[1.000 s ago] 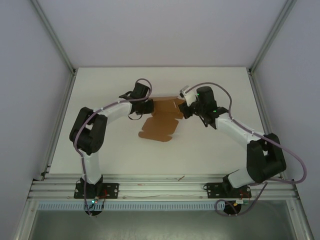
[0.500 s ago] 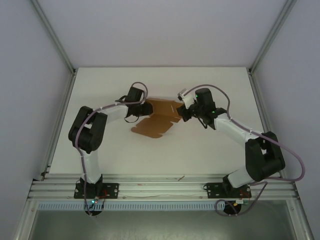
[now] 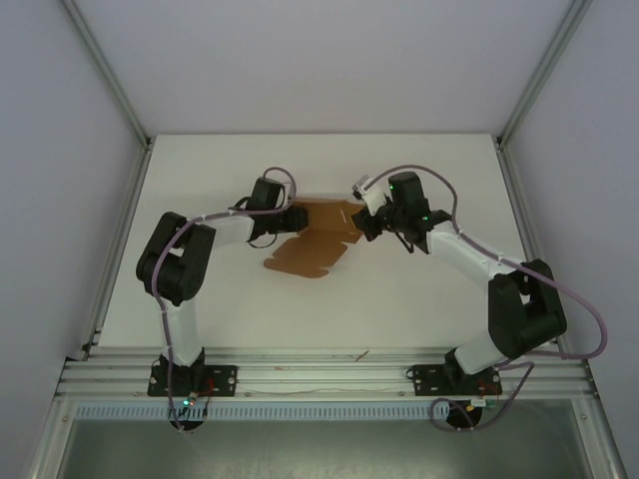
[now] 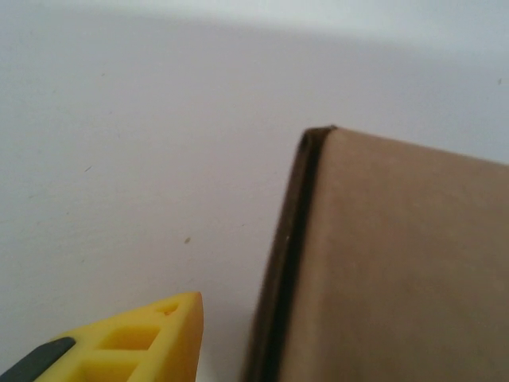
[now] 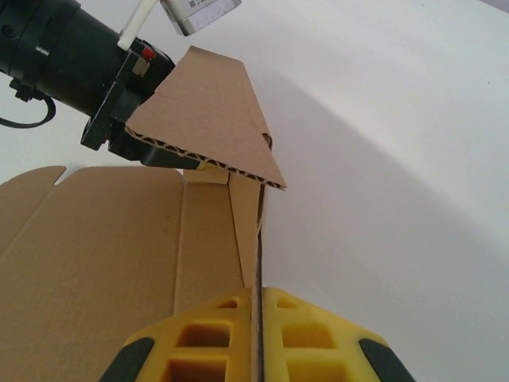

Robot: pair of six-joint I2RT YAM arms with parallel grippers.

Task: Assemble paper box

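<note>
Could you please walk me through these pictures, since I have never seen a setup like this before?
These are two robot arms bolted side by side at the near edge of a white table. The overhead picture looks down from above and behind them, with the left arm on the left and the right arm on the right. The other two pictures come from a small camera on each wrist. On the table lies a brown corrugated cardboard sheet with flaps, meant to be folded into a box. One flap stands up. The right tool is shut on a thin edge of the sheet. The left tool is at the sheet's opposite side. Its one visible yellow finger stands apart from the cardboard edge, so it does not seem to be gripping anything.
</note>
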